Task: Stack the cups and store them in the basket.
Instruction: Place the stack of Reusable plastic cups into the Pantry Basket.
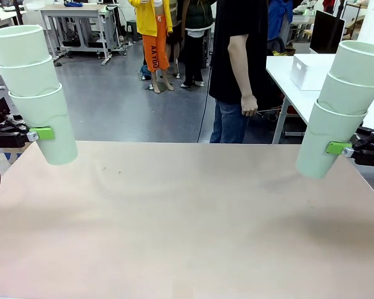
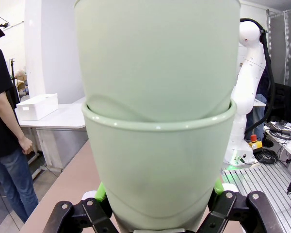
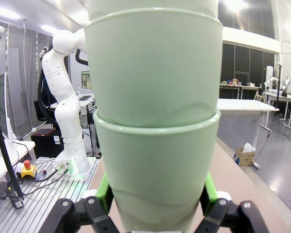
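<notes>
My left gripper (image 1: 42,133) is shut on the lowest cup of a tilted stack of three pale mint-green cups (image 1: 32,84), held above the table's far left corner. In the left wrist view this stack (image 2: 157,121) rises between the green pads (image 2: 101,191). At the far right, my right gripper (image 1: 338,148) is shut on the lowest cup of a second stack of three cups (image 1: 341,103), leaning outward. The right wrist view has that stack (image 3: 155,126) clamped between its pads (image 3: 105,191). The white basket (image 1: 309,70) stands on a white side table beyond the far right corner.
The tan table (image 1: 187,218) lies bare beneath both stacks. A person in a black shirt (image 1: 237,56) stands at the far edge, one hand (image 1: 249,106) hanging by the side. The white side table (image 1: 287,75) is behind on the right.
</notes>
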`<state>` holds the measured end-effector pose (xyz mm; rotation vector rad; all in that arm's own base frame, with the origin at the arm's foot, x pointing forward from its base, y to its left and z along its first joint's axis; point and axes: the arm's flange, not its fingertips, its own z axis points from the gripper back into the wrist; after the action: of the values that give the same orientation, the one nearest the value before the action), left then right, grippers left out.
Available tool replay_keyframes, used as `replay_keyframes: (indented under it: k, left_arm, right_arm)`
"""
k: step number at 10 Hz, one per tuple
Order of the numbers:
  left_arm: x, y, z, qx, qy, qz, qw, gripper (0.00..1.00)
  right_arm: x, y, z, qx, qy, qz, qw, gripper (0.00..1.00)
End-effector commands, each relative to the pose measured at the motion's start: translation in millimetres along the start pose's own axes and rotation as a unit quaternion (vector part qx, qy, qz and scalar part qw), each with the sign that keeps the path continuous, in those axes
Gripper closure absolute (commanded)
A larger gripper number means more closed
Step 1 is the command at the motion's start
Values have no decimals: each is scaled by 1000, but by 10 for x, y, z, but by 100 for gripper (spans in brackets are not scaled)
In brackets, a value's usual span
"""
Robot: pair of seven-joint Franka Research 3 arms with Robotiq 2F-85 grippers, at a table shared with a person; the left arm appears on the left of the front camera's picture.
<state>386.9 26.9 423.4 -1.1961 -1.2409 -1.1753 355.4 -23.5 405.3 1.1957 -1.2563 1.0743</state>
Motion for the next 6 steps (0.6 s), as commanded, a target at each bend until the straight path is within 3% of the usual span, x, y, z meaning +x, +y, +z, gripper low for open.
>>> replay_keyframes:
  k: [1,6]
  left_arm:
    - [27,-6,-9,-1,-5,-5,1000,13]
    - [27,-6,-9,-1,-5,-5,1000,13]
  right_arm:
    - [30,8,6,0,-3,4,1000,14]
    - [30,8,6,0,-3,4,1000,14]
